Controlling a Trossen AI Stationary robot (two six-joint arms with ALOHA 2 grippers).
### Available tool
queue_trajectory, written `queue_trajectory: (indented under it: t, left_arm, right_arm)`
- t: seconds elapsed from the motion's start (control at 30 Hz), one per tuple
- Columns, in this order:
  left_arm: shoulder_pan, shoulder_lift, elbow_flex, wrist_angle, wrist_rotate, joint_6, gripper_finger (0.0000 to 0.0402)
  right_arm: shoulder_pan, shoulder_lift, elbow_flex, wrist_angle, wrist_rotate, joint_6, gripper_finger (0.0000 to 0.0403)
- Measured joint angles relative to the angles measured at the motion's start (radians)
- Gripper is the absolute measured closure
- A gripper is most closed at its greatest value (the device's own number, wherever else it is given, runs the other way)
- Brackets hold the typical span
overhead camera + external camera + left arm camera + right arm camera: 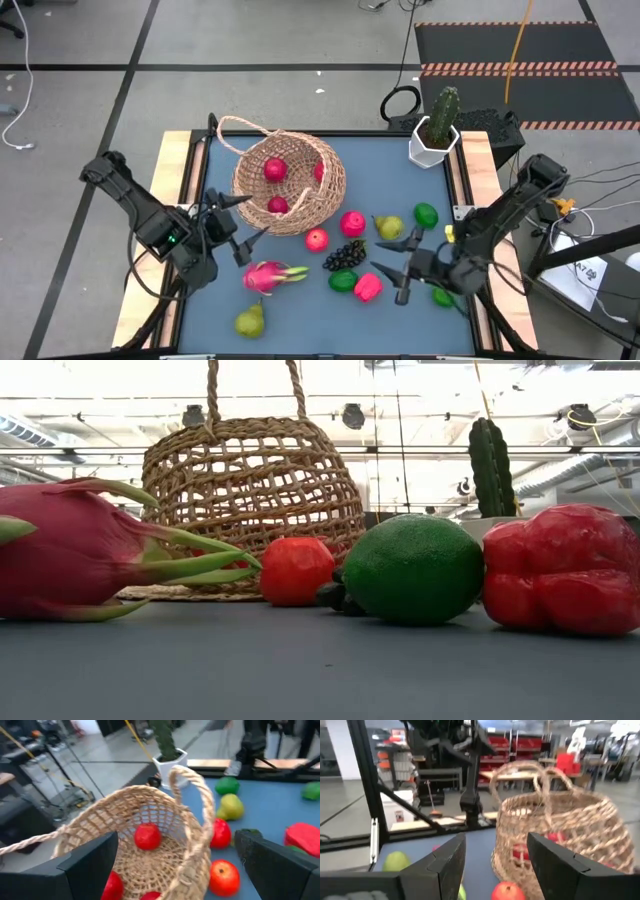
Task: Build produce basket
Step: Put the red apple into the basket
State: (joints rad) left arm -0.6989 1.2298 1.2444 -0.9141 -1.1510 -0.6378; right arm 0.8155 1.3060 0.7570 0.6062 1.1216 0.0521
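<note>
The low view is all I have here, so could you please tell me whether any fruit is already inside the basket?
Observer: Yes, the high view shows three red fruits inside the basket, which stands upright with its mouth facing the camera above.
Operator: Thank you. Where are the grippers, please?
Observer: The left gripper is open beside the basket's near rim, just above the dragon fruit.
Operator: And the right one?
Observer: The right gripper hangs empty and partly open near the pink fruit and the grapes.
Operator: Is anything hidden from me on the near side?
Observer: A pear lies near the table's front edge, below the dragon fruit in the high view.
</note>
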Motion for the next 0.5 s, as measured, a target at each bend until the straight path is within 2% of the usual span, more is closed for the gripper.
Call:
queue_trajectory:
  t: [0.27, 0.4, 0.5]
  left_arm:
    - [-0.004, -0.014, -0.026, 0.019, 0.031, 0.003, 0.0005]
    - [-0.024, -0.013, -0.029, 0.092, 0.110, 0.093, 0.0005]
    - [-0.037, -0.014, -0.065, 0.219, 0.151, 0.217, 0.0005]
  right_arm:
    - [-0.105, 0.030, 0.000, -0.237, -0.270, 0.346, 0.0197]
    - [-0.123, 0.060, 0.000, -0.322, -0.393, 0.485, 0.0197]
    - [-0.123, 0.087, 0.000, -0.348, -0.466, 0.559, 0.0197]
